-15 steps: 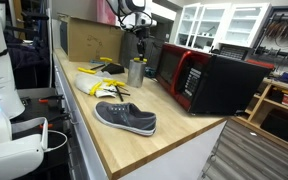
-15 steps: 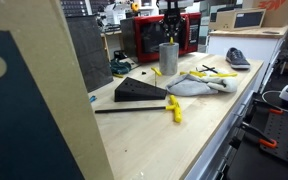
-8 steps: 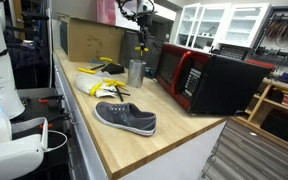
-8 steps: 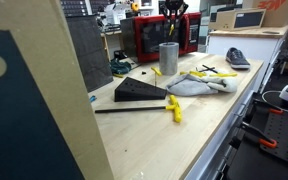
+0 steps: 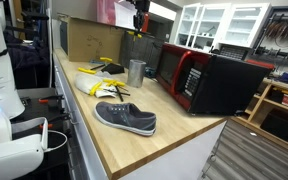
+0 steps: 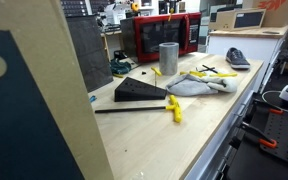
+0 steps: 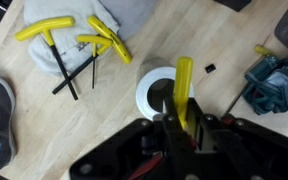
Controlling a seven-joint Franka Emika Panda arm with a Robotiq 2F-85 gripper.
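— Scanning from the counter's (image 5: 179,125) near end: grey shoe (image 5: 125,118), then yellow T-keys (image 7: 44,30) mid-counter.
— Steel cup (image 5: 136,72)?
— Upright, further back, just beside the microwave (image 5: 209,80). Gripper (image 7: 182,122) hangs well above it, jaws pinching a yellow-handled tool (image 7: 184,88).

Even ceiling light is filling both exterior views; cabinets (image 5: 219,25) are glaring at upper right. In the wrist view, the gripper (image 7: 179,125) is blurring darkly at bottom.
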